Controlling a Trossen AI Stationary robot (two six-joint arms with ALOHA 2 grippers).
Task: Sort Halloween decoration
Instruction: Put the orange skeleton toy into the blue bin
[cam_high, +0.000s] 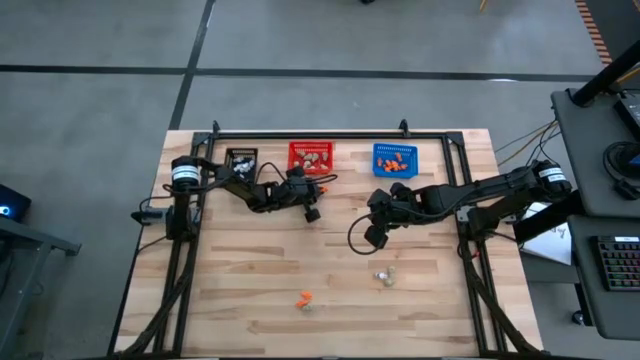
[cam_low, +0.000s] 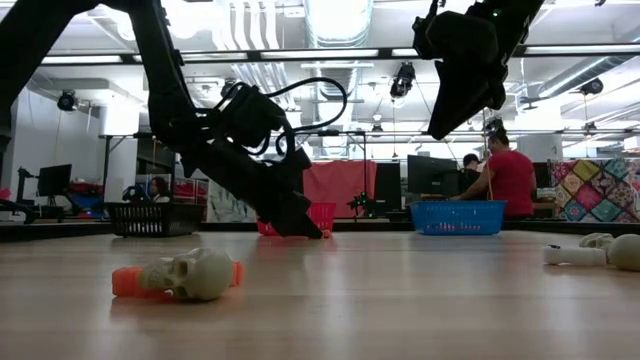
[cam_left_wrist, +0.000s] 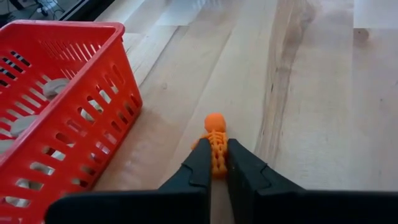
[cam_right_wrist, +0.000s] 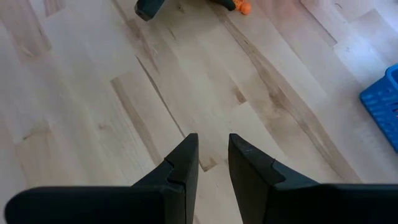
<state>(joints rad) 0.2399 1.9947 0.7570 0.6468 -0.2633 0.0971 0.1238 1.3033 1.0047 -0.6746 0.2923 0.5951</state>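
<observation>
Gripping one orange skeleton (cam_left_wrist: 215, 140), left gripper (cam_left_wrist: 214, 163) fingers beside red basket (cam_left_wrist: 56, 112); right gripper (cam_right_wrist: 213, 152) fingers parted, empty.

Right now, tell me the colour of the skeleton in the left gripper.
Bright orange; the skeleton shows best in the left wrist view, pinched by the left gripper.

We see a table (cam_high: 250, 280) of pale wooden planks, butcher-block style, with visible grain and a smooth, faintly sheened finish. On it, the red basket (cam_left_wrist: 56, 112) is glossy moulded plastic with slotted walls; the blue basket (cam_high: 394, 160) beside it looks like the same plastic. The orange skeleton (cam_left_wrist: 215, 140), next to the red basket, is matt plastic with a ribbed surface. The left gripper (cam_left_wrist: 214, 163) pinching it has matt black fingers (cam_left_wrist: 199, 168), smooth-faced. The right gripper (cam_right_wrist: 212, 155) matches that finish.
</observation>
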